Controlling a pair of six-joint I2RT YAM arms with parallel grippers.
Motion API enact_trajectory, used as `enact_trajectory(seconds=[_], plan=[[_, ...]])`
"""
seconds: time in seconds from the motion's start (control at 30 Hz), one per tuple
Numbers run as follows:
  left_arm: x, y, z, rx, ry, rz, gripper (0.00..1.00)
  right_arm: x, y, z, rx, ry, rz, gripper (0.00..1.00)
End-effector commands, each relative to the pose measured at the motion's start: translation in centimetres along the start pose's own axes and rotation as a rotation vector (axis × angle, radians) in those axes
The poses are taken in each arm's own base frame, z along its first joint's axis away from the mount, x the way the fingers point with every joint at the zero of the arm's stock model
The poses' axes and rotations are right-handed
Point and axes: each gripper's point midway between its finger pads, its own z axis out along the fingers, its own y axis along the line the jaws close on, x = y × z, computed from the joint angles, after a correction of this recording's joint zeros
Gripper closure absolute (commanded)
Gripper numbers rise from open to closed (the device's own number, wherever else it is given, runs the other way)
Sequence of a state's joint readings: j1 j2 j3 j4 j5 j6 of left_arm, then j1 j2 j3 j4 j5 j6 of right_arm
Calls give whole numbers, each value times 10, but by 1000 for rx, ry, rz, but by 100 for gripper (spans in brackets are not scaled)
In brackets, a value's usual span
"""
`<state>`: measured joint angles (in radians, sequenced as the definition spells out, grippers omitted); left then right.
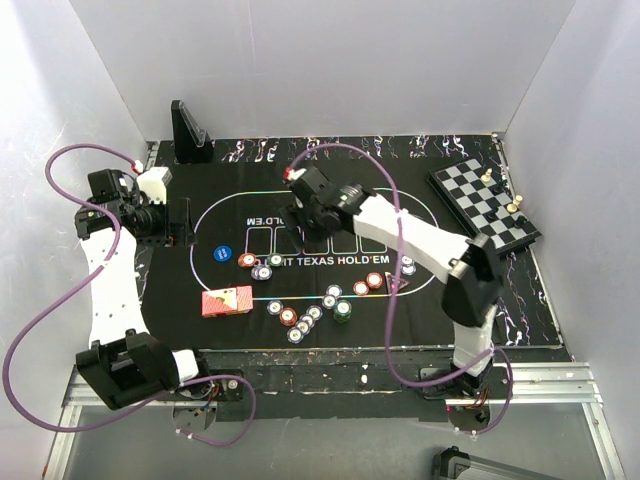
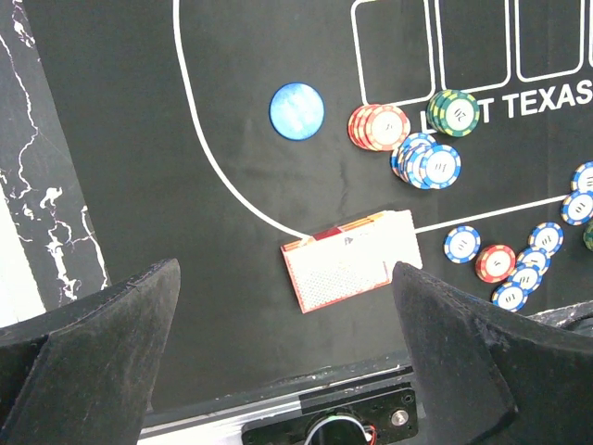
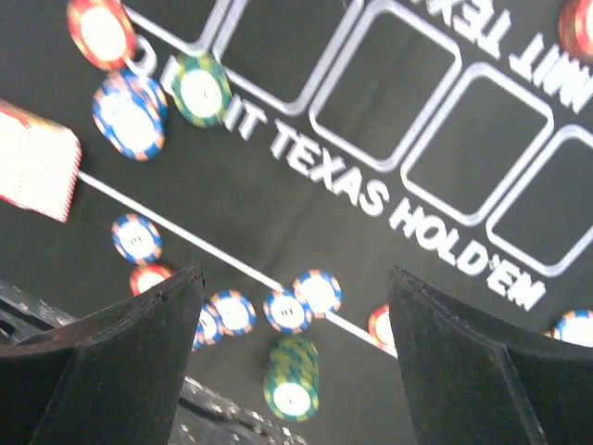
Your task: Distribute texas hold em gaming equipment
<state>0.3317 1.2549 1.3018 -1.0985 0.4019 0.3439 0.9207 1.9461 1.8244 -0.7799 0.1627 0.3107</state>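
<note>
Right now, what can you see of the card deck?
The card deck is a slightly skewed stack of red-patterned-back playing cards with white borders, paper by the look. It lies flat, backs up, on the black mat, over its white oval line near the front edge. Nothing grips it; blue-and-white chips lie apart to its right.

Plain white walls close the space in on three sides: a back panel (image 1: 330,60), one on the left (image 1: 45,90) and one on the right (image 1: 590,110). They are evenly lit, with soft shadows and no glare. The worktop (image 1: 535,305) is black with white marble veining. A silver metal rail (image 1: 545,380) runs along its near edge, and the grey floor (image 1: 350,450) lies below.
</note>
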Motion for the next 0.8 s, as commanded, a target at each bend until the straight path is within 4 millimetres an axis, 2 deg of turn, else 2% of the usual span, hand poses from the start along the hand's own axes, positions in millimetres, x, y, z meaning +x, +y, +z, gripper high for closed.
enact_trajectory(seconds=[0.0,0.03,0.1,0.27,0.63,0.77], plan=[[-4,-10,-9,25,-43,-5,0,64,-13,-13,49,95,-5,13],[-4,-11,-8,31,-41,-10,0,74,-14,-20,49,97,-1,13],[-4,-11,-8,36,-44,-17,0,103,-16,-22,62,136,-5,12],[-7,-12,-8,42,-47,-18,0,137,-12,-27,71,186,5,11],[-8,-9,-8,33,-39,-17,0,169,-5,-7,47,255,9,9],[-8,-8,-7,30,-33,-19,0,175,-3,-3,38,267,5,16]])
